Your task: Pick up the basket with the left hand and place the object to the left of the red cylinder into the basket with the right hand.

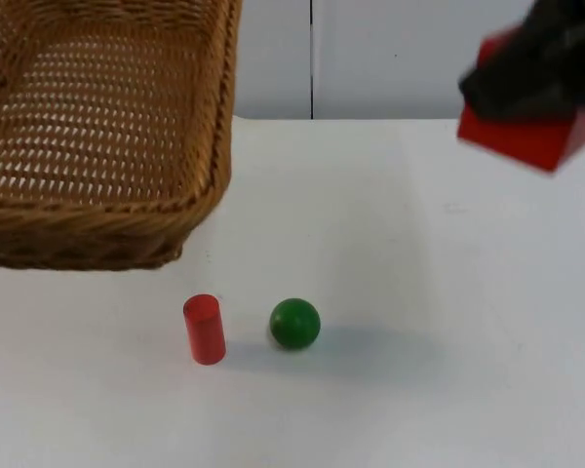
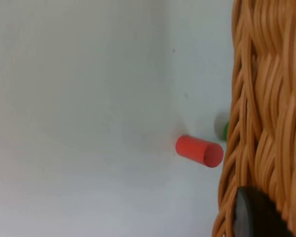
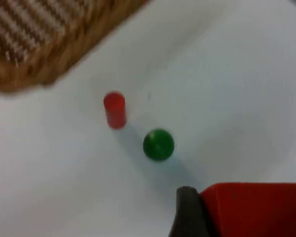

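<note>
Wicker basket (image 1: 97, 127) raised above the white desk (image 1: 419, 292), gripped at its rim by the left hand (image 2: 254, 215). Right hand (image 1: 541, 68) aloft at the far right, clamped on a red block (image 1: 526, 136). Red cylinder (image 1: 205, 330) upright on the desk, green ball (image 1: 294, 324) just beside it.

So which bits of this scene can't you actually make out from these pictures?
- Left claw: in the top view the raised basket runs off the frame, hiding where it is gripped.
- Right claw: a dark motion blur over the red block; finger positions unclear.
- Green ball: in the left wrist view the basket wall covers most of it, beside the red cylinder.
</note>
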{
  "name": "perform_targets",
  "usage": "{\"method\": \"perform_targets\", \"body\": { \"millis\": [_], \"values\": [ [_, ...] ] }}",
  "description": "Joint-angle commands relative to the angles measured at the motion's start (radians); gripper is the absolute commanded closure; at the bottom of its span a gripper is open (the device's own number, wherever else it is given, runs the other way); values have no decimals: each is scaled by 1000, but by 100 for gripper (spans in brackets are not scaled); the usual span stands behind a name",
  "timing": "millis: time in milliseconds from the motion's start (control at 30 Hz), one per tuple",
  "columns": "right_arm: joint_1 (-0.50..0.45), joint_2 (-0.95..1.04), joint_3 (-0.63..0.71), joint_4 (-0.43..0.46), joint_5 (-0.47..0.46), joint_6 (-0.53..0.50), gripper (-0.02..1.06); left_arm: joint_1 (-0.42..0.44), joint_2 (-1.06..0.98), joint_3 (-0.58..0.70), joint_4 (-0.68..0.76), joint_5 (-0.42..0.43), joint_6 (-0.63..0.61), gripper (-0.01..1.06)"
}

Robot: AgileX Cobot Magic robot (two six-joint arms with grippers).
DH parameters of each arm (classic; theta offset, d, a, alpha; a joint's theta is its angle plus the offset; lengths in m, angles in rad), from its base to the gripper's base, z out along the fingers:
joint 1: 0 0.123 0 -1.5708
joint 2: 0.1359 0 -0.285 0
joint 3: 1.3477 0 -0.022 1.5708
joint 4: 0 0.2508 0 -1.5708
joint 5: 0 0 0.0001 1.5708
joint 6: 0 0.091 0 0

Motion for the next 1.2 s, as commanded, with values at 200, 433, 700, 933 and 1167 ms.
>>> {"method": "perform_targets", "body": {
  "millis": [200,433,700,933,1167],
  "values": [
    [-6,113,-290,-23,119,-18,105,-16,-2,17,-34,-1,34,105],
    [-4,350,-585,28,194,-88,105,-16,-2,17,-34,-1,56,105],
    [0,717,-1017,225,260,-255,105,-16,-2,17,-34,-1,58,105],
    [0,899,-1162,243,202,-282,104,-16,-2,17,-36,-1,65,105],
    [0,978,-1162,268,184,-296,66,-16,-2,17,-38,-1,65,105]
  ]
}}
